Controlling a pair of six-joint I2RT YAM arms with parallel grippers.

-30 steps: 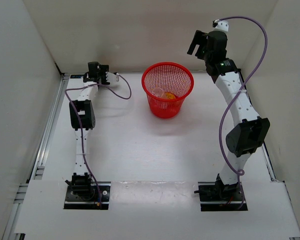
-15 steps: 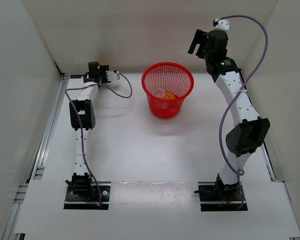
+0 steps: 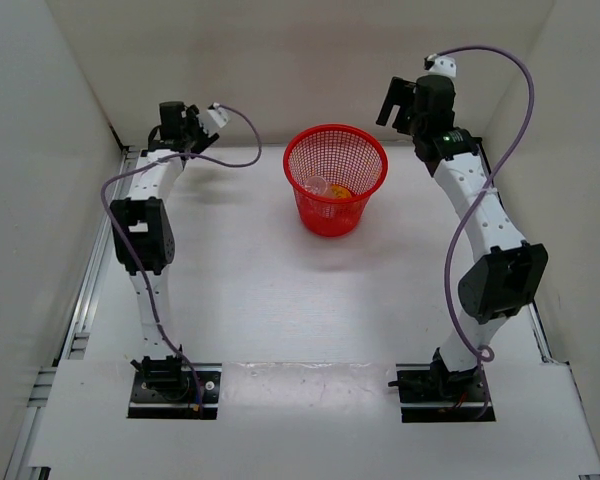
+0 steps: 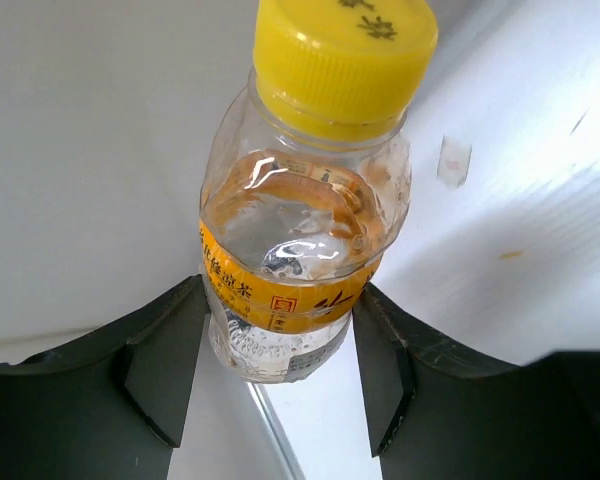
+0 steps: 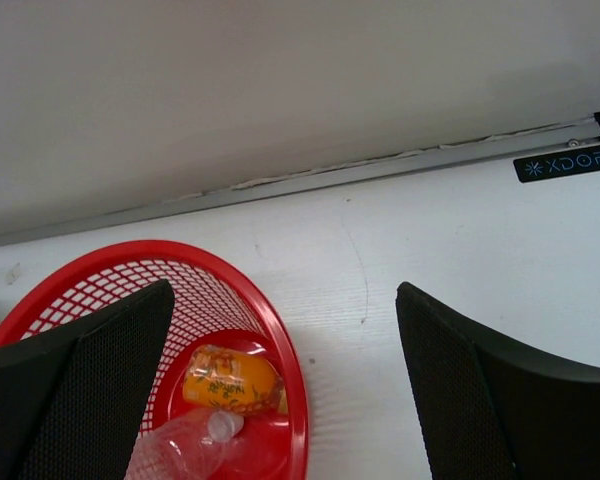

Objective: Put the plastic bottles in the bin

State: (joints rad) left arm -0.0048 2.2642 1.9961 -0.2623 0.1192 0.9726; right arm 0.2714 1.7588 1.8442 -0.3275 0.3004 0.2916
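Observation:
My left gripper (image 4: 280, 300) is shut on a small clear bottle (image 4: 305, 230) with a yellow-orange cap and orange label, held clear of the table. In the top view this gripper (image 3: 177, 122) is raised at the far left corner and the bottle is hidden. The red mesh bin (image 3: 335, 180) stands at the far middle. Inside it lie a stubby orange bottle (image 5: 230, 380) and a slim clear bottle (image 5: 180, 450). My right gripper (image 3: 397, 102) is open and empty, raised just right of the bin's rim (image 5: 285, 345).
White walls close in the back and both sides. A metal rail (image 3: 100, 250) runs along the table's left edge, and another strip (image 5: 380, 170) along the back wall. White table surface (image 3: 310, 290) lies between the arms and the bin.
My left gripper has risen from the table at the far left and swung back and left with the bottle in it. The right arm has shifted only slightly.

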